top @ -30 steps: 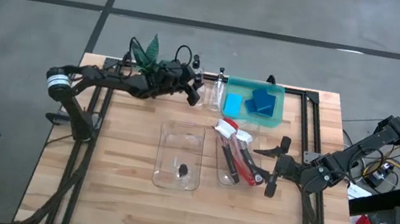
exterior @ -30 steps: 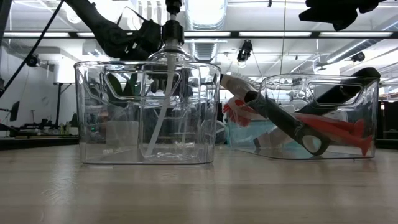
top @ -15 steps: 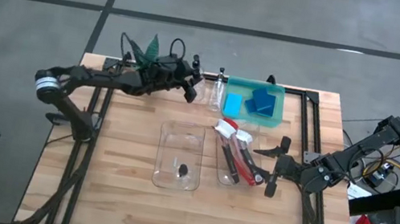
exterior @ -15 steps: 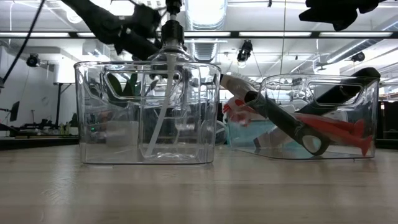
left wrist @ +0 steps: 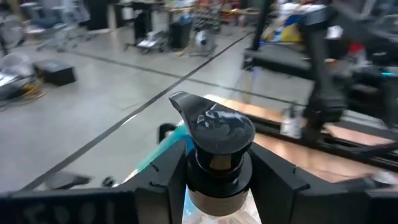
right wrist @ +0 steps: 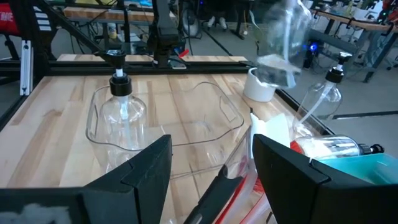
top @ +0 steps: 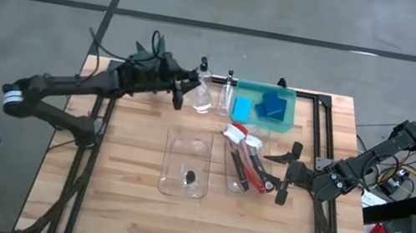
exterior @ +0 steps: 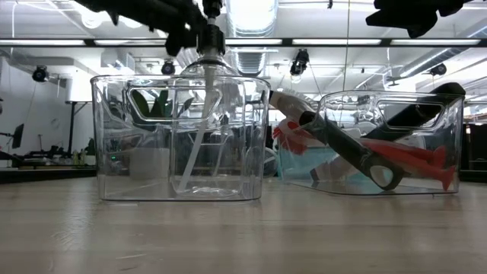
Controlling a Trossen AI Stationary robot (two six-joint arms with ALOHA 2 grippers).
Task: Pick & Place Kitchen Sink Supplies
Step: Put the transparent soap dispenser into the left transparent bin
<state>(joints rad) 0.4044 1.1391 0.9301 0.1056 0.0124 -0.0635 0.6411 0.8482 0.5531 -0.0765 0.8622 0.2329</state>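
Note:
My left gripper (top: 187, 94) is near the table's far edge, shut on a small clear bottle (top: 202, 96) with a black pump top (left wrist: 217, 132). That bottle shows blurred and off the table in the right wrist view (right wrist: 281, 38). A second bottle (top: 226, 96) lies on its side beside the green tray (top: 283, 122), which holds blue sponges (top: 270, 106). A third bottle (right wrist: 122, 106) stands in the left clear bin (top: 170, 154). Red and black-handled brushes (top: 247, 164) lie in the right clear bin (top: 231, 181). My right gripper (top: 287, 174) waits open, right of that bin. My left gripper holds the clear bottle just below its black collar, at the shoulder (left wrist: 217, 200), pinched between the two fingers (left wrist: 165, 186). The fingers come roughly level from the table's left side. The bottle is lifted clear of the table and stands about upright in the hold.
A white plant pot (right wrist: 259, 87) stands on the far side, beneath the lifted bottle as the right wrist view shows it. A black frame rail (top: 316, 126) runs along the table's right part. Bare wood (top: 110, 193) lies near the front edge.
My left gripper has risen with the bottle, lifting it off the table near the far edge, and has drawn back slightly toward the table's left. The left arm's elbow has swung out leftward. The right arm has kept still.

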